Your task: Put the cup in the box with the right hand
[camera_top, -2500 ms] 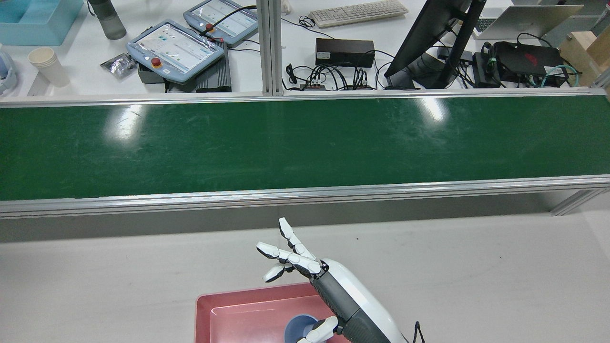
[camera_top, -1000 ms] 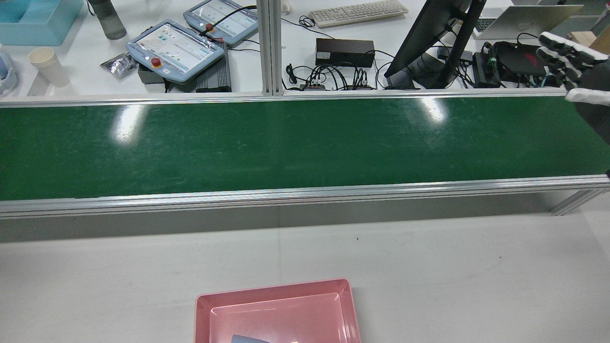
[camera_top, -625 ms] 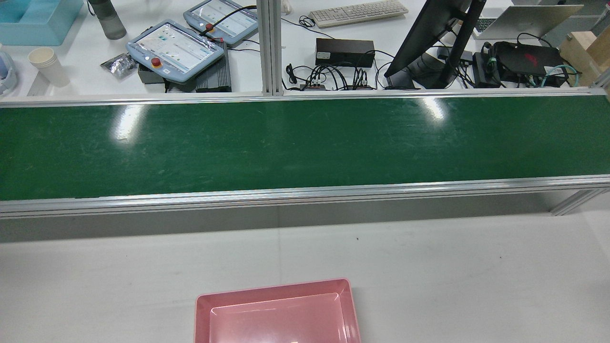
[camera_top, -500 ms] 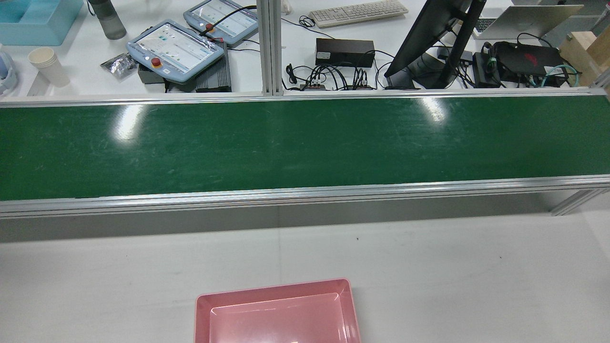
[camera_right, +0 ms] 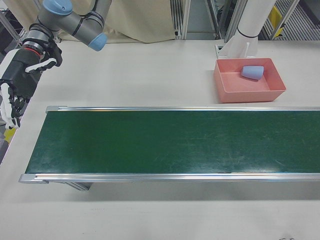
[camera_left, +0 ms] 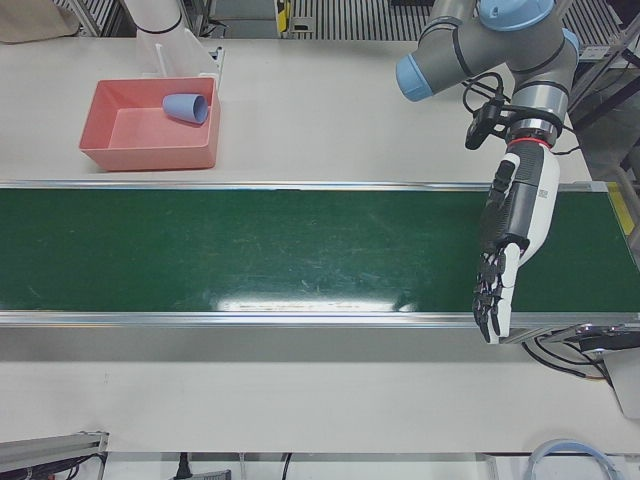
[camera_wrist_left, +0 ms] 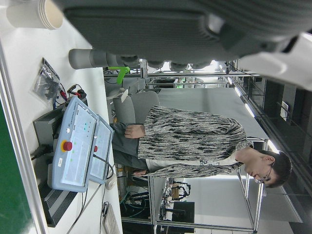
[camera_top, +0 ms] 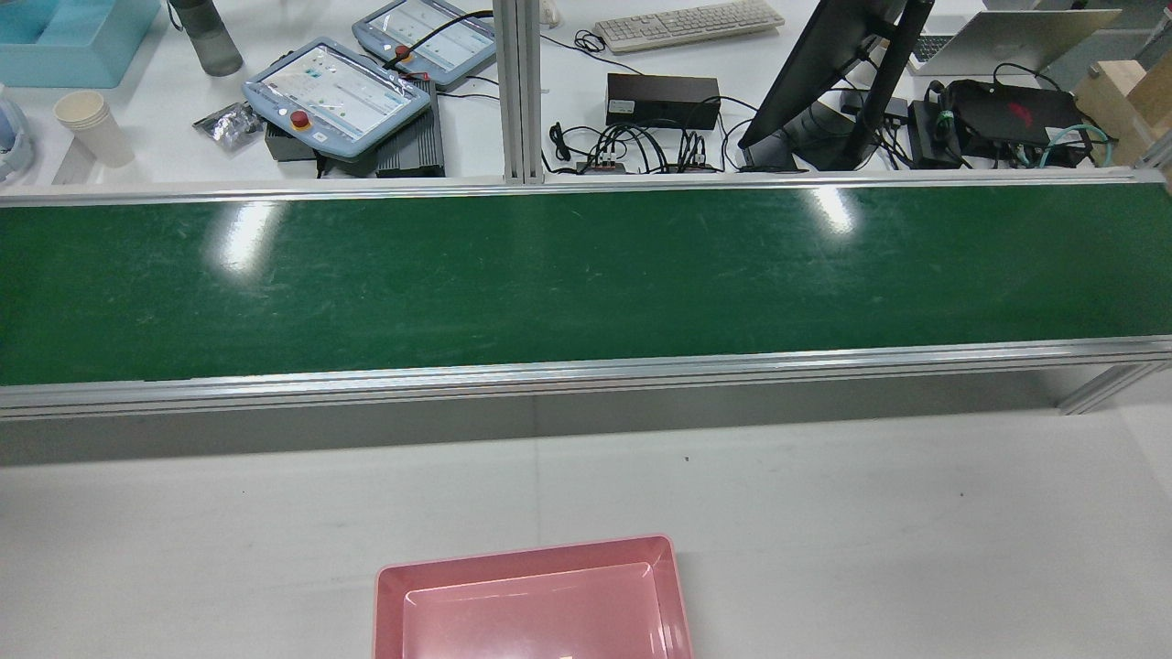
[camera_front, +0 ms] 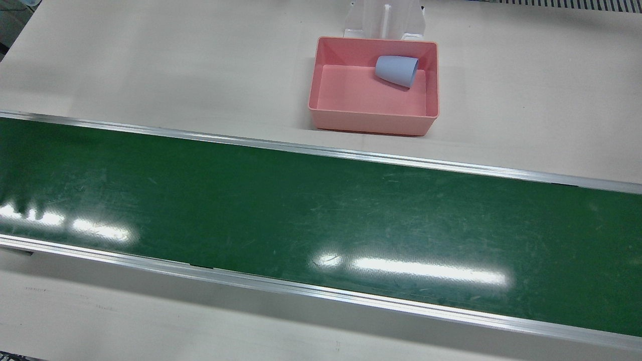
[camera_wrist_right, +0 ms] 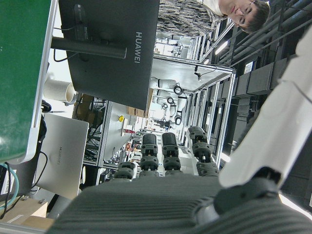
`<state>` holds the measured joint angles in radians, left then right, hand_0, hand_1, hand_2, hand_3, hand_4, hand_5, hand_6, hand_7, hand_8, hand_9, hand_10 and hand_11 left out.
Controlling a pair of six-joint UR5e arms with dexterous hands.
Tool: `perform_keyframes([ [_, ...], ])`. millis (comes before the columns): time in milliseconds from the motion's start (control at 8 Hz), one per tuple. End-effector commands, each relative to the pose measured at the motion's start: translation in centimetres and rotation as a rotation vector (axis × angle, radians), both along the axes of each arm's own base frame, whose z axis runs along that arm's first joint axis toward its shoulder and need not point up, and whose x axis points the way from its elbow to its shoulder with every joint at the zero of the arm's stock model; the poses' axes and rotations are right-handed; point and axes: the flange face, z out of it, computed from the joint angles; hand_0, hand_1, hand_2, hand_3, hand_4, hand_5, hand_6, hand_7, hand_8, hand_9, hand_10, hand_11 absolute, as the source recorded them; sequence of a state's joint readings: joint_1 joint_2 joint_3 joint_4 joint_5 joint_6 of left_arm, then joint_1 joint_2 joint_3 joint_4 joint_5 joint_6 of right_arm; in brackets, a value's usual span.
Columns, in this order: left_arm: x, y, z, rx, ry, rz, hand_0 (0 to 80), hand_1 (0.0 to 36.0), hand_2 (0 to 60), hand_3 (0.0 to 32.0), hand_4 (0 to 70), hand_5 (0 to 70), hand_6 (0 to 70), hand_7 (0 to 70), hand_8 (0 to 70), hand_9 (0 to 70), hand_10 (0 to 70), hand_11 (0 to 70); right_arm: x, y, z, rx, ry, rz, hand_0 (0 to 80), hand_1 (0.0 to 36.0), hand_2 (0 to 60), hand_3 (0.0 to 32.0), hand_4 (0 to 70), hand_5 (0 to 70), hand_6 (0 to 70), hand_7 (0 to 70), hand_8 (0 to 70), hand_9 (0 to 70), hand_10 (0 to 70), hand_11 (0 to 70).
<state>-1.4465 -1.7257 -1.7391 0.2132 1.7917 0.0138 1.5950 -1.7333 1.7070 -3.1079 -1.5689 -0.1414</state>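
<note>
The light blue cup (camera_front: 396, 70) lies on its side inside the pink box (camera_front: 371, 120), near the box's back corner. It also shows in the left-front view (camera_left: 186, 106) and the right-front view (camera_right: 252, 72). My right hand (camera_right: 15, 95) is open and empty, far from the box beyond the end of the green belt. My left hand (camera_left: 510, 250) is open and empty, fingers pointing nearly level over the other end of the belt. The rear view shows only part of the box (camera_top: 531, 586), with no cup or hand.
The green conveyor belt (camera_front: 321, 215) runs across the table between the box and the operators' side. A white arm pedestal (camera_front: 383, 20) stands just behind the box. A monitor (camera_top: 824, 82), teach pendants (camera_top: 334, 91) and cables lie beyond the belt.
My right hand was over the box with the cup at its fingers. It has let go, swung away to the right and left the rear view. The cup stays in the box.
</note>
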Motion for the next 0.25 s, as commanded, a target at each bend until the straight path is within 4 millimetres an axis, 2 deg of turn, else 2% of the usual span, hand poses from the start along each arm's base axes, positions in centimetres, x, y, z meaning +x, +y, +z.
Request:
perform_keyframes([
  [0,0.00,0.00,-0.02,0.000,0.000,0.000,0.0,0.0,0.0,0.0,0.0,0.0,0.0,0.0,0.0,0.0,0.0,0.0,0.36,-0.22,0.93,0.013,-0.005,0.009,45.0,8.3,0.0,0.0,0.0,4.5,7.1,25.0,11.2,18.5,2.4,4.6],
  [125,0.00,0.01,-0.10,0.002,0.000,0.000,0.0,0.0,0.0,0.0,0.0,0.0,0.0,0.0,0.0,0.0,0.0,0.0,0.47,-0.26,0.55,0.020,-0.004,0.011,45.6,8.5,0.0,0.0,0.0,4.5,7.3,25.9,11.3,18.3,1.9,3.8],
])
